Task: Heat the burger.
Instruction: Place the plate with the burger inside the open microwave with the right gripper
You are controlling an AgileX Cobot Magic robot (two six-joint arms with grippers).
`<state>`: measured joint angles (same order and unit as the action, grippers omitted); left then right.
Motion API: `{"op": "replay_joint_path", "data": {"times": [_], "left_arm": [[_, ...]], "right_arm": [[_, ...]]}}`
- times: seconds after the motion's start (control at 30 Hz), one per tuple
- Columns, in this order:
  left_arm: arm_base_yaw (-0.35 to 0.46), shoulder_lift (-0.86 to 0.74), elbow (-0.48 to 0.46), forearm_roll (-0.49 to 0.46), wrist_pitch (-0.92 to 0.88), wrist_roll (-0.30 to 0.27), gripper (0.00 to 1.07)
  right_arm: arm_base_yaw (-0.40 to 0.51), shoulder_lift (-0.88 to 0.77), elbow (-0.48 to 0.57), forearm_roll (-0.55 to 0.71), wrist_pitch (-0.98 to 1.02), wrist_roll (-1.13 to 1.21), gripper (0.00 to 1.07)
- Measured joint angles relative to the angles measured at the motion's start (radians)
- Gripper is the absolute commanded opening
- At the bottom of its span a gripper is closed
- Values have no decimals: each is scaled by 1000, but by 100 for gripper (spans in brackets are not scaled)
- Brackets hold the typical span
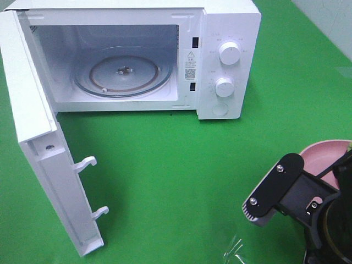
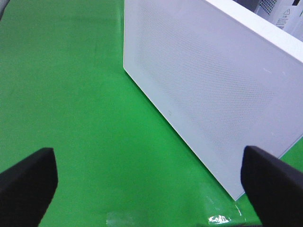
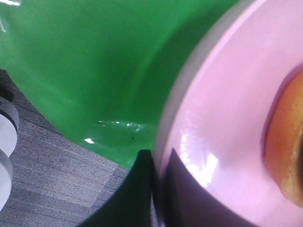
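The burger (image 3: 285, 142) shows only as a golden-brown bun edge in the right wrist view, sitting on the pink plate (image 3: 227, 94). My right gripper (image 3: 158, 191) is shut on the plate's rim, one finger outside and one inside. In the high view the plate (image 1: 324, 157) peeks out at the right edge behind my right arm (image 1: 291, 192), which hides the burger. My left gripper (image 2: 151, 184) is open and empty, facing the outer side of the microwave door (image 2: 213, 85); it is out of the high view.
The white microwave (image 1: 225, 55) stands at the back, its door (image 1: 38, 137) swung wide open to the left, its glass turntable (image 1: 124, 74) bare. The green table's edge and grey carpet (image 3: 47, 179) lie close behind the plate.
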<state>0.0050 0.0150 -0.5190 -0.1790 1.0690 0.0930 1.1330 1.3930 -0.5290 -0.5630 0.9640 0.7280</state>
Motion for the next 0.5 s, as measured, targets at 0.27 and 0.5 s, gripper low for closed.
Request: {"op": "replay_joint_path", "data": {"times": [0.27,0.5], "left_arm": [[0,0,0,0,0,0,98],[0,0,0,0,0,0,98]], "right_arm": [[28,0,0,-20,-1,-31,0],[30,0,0,-99,-6,-116,0]]}}
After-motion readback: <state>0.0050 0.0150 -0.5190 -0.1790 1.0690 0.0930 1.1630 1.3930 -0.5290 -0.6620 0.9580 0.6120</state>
